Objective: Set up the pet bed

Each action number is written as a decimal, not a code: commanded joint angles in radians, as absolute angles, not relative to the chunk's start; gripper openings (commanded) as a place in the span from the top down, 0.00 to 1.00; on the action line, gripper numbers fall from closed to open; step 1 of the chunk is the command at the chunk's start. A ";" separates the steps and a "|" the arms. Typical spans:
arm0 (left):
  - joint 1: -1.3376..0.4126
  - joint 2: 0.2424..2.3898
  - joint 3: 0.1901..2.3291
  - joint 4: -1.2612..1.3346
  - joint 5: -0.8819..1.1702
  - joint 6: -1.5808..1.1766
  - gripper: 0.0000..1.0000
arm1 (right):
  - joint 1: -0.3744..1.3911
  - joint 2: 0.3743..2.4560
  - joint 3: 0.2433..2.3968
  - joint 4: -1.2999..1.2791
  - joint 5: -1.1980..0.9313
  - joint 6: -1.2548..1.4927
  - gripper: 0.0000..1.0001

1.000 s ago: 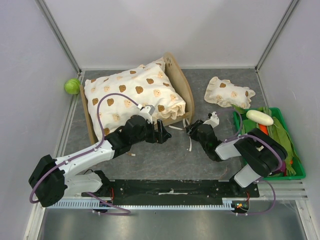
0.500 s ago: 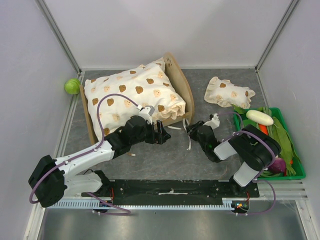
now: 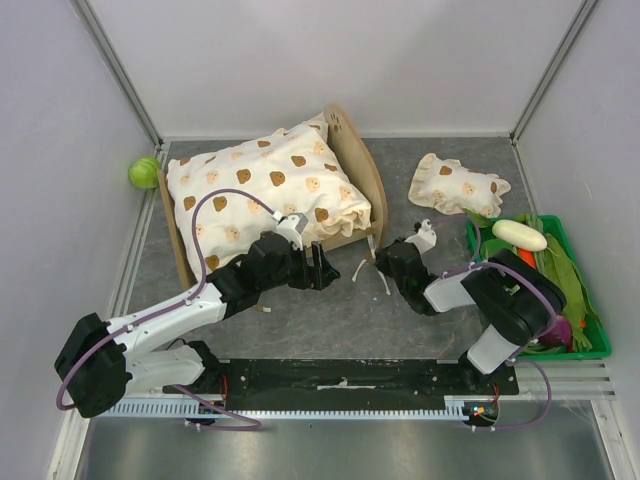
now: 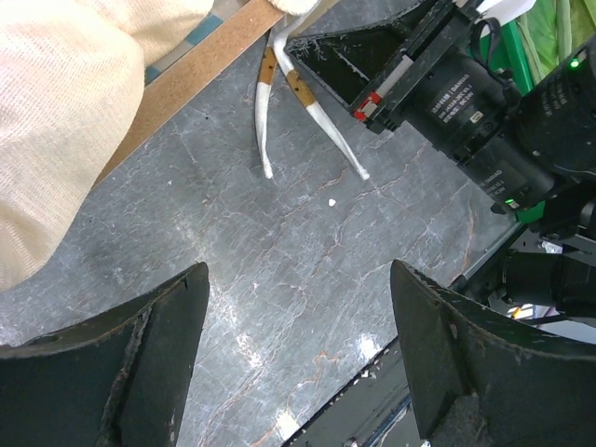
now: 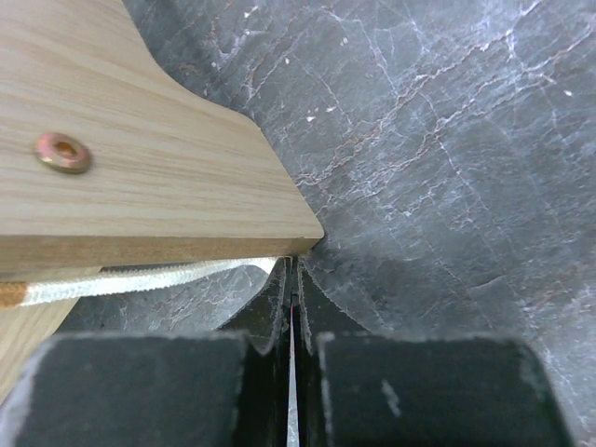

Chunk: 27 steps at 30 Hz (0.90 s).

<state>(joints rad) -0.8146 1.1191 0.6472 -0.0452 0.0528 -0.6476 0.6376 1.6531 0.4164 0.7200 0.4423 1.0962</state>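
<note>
Green ball (image 3: 144,172) lay far left. Pet bed (image 3: 350,150) sat back left on table (image 3: 300,330), light-wood frame mostly hidden under puffy bear-print cushion (image 3: 262,190). Left gripper (image 3: 325,270) hung spread, empty, above marbled grey table. Right gripper (image 5: 291,279) was pressed together at bed's wooden corner; hold on cream tie (image 4: 264,121) unclear. Frilled pillow (image 3: 457,184), green bin (image 3: 598,335) lay right.

Right jaws now shut beside pet bed (image 5: 140,177) corner.

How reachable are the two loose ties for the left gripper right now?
Probably yes: left gripper is open, and the ties lie on bare table just ahead of it. Only the shut right gripper beside them crowds the spot.
</note>
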 commanded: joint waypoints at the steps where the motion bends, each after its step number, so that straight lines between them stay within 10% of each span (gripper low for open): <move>1: -0.811 1.094 0.638 -0.034 0.038 -0.646 0.16 | 0.640 1.546 0.417 0.675 0.444 0.997 1.00; 7: -0.811 1.097 0.643 -0.022 0.063 -0.615 0.16 | 0.641 1.326 0.347 0.546 0.387 0.905 1.00; 10: -0.842 1.117 0.666 -0.032 0.063 -0.549 0.16 | 0.640 1.252 0.364 0.453 0.324 0.832 0.71; 15: -0.955 1.225 0.739 -0.083 -0.078 -0.477 0.16 | 0.640 1.074 0.359 0.266 0.357 0.804 0.59; 27: -1.034 1.690 0.975 -0.051 -0.262 -0.583 0.16 | 0.618 0.775 0.423 -0.024 0.333 0.762 0.54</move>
